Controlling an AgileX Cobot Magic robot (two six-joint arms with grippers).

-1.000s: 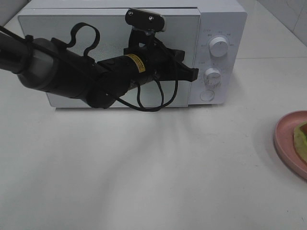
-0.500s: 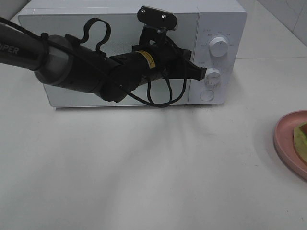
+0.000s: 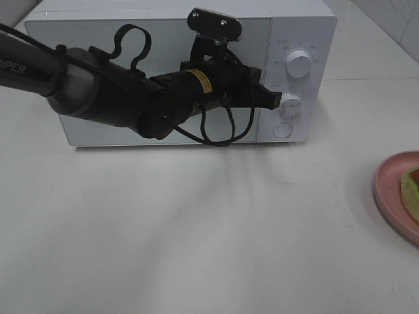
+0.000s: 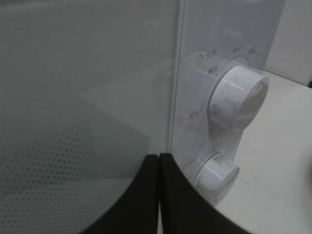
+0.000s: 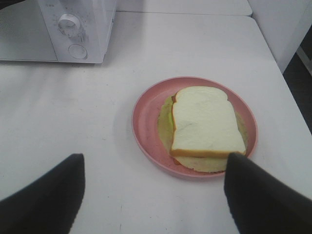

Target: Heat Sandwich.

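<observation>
The sandwich point(image 5: 207, 122), white bread over green and yellowish filling, lies on a round pink plate point(image 5: 146, 122). My right gripper point(image 5: 153, 158) hovers above and in front of it, open and holding nothing. In the high view only part of the plate point(image 3: 389, 190) and sandwich point(image 3: 411, 190) shows at the right edge. The white microwave point(image 3: 294, 26) stands at the back with its door point(image 3: 85, 39) closed. My left gripper point(image 3: 275, 99) is shut and empty. Its fingertips point(image 4: 151, 168) rest at the door's right edge beside the lower knob point(image 4: 217, 178).
The control panel has an upper knob point(image 3: 300, 64), a lower knob point(image 3: 290, 103) and a round button point(image 3: 282, 130). The left arm stretches across the microwave's front. White tabletop point(image 3: 196, 229) lies between microwave and plate. The right arm is outside the high view.
The left gripper moved right along the microwave door to the panel's edge, then held still for the last half second. Plate and sandwich have not moved.
</observation>
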